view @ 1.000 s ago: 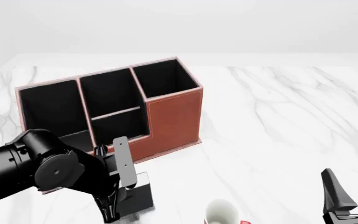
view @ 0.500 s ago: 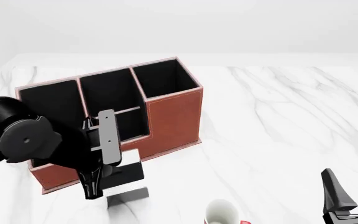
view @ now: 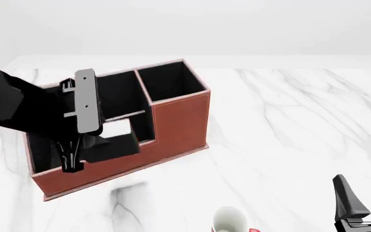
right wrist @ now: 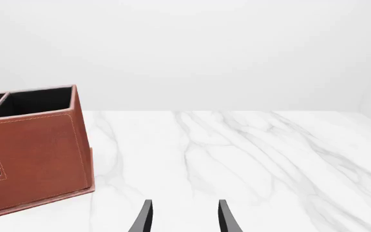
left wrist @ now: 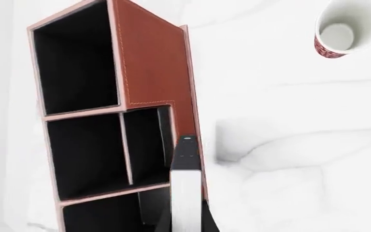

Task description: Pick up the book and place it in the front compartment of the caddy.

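Hovering book (view: 111,145) over caddy (view: 179,123) rim

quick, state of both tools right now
Left tool: shut on the thin black book with a white edge, above the red-brown leather-look caddy.
Right tool: open, holding nothing.

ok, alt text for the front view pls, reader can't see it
The left gripper holds the black book in the air above the red-brown caddy on a white marble table. The right gripper sits open and empty at the near right corner, with a white-and-red mug at the near edge.
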Tool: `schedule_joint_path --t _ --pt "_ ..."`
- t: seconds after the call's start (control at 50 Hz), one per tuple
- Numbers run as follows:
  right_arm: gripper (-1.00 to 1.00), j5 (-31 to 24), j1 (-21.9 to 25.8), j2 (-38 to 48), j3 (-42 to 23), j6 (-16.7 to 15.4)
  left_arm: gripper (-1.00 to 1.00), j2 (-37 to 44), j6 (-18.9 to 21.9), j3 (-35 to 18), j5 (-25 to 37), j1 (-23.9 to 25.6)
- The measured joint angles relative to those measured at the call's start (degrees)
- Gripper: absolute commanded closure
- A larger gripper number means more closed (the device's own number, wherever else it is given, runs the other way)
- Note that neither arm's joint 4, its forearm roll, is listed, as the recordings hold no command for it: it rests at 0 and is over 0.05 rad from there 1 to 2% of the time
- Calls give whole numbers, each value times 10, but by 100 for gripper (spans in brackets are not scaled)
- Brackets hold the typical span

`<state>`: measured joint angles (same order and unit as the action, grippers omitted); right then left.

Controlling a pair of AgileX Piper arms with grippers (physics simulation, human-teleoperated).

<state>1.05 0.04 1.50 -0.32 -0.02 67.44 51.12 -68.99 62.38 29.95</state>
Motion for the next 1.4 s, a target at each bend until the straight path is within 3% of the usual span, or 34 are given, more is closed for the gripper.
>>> schedule_joint_path --t 0.34,0.58,0.82,1.4 --pt "-100 0 0 0 0 0 100 20 38 -88 29 -28" --pt "-100 0 0 0 0 0 100 88 22 -192 63 -23" --pt "-100 0 0 0 0 0 100 147 11 -262 74 -34" --pt "-100 0 0 0 0 0 100 205 3 -333 75 -64"
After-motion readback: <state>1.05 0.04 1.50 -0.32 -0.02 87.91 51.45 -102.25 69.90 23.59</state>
